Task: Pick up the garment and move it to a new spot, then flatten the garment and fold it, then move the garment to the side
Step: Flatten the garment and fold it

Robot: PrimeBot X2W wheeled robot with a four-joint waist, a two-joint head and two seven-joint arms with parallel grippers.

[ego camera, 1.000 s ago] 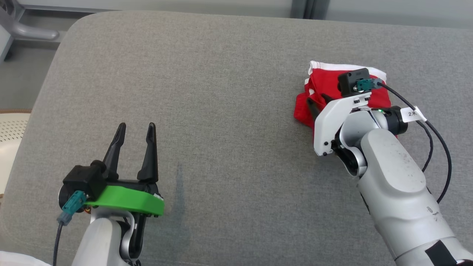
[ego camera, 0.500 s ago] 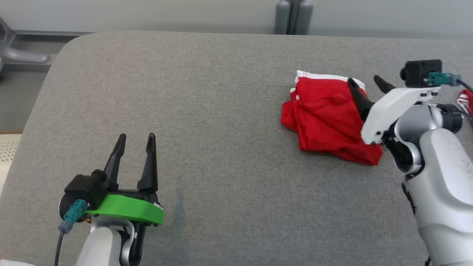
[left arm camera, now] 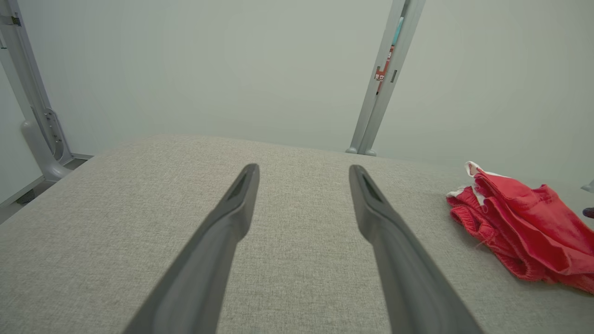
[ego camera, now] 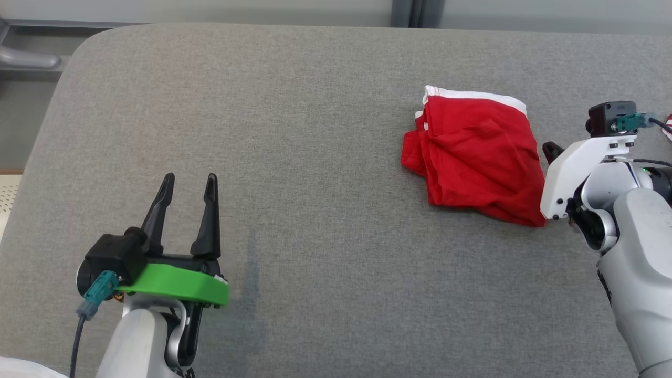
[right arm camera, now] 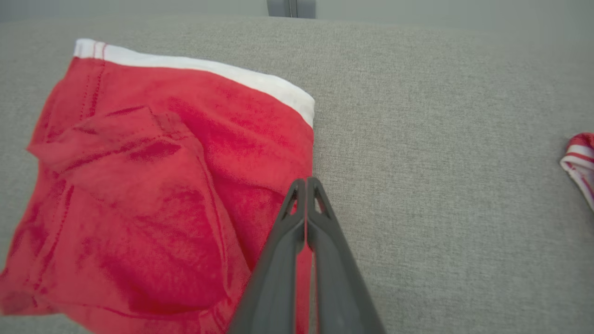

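Your red garment (ego camera: 475,157) lies crumpled right of centre on the grey cushion (ego camera: 315,157), with its white waistband along the far edge. Nothing lies on it, and the cushion around it is bare. The red-and-white striped edge of another red garment sits well apart from it, at the cushion's right side. A grey post (left arm camera: 383,79) stands behind the cushion's far edge.

Your right gripper (right arm camera: 306,182) is just beside the garment's right edge, with its two fingers pressed together and nothing between them. You cannot tell whether the tips touch the fabric. Your left gripper (ego camera: 189,177) is well apart at the near left, above bare cushion, with its fingers spread and empty.

You have two red garments, one with a striped edge, and two grippers.
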